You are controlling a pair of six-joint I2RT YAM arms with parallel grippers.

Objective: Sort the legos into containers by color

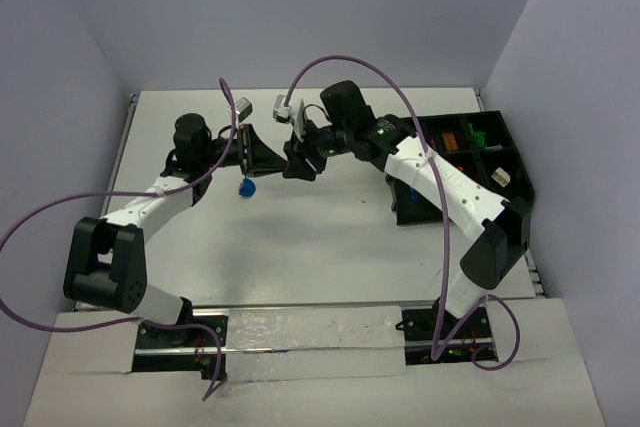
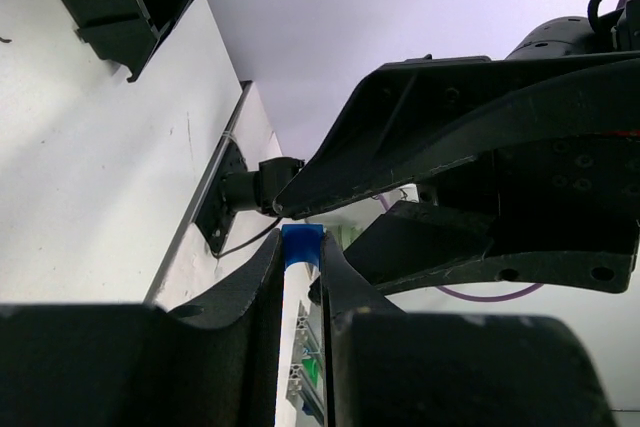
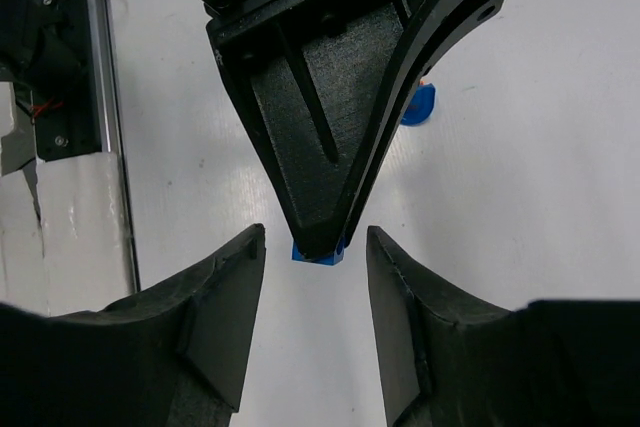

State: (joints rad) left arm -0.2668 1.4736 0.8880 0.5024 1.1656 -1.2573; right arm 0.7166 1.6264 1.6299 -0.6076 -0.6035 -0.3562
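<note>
While left fingers [image 2: 252,292] pinch blue brick [image 2: 302,245], right fingers [image 3: 228,292] flank it

A brick [image 2: 301,245] sits between left fingers [image 2: 255,292], left of the tray [image 1: 505,132].

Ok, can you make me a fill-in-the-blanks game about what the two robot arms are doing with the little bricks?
1. The left gripper is shut on a small brick coloured ____.
2. The right gripper, facing it, has its jaws ____.
3. A rounded piece of the same colour lies loose on the white ____.
4. The black tray stands beside the ____ arm.

Missing words: blue; open; table; right.
</note>
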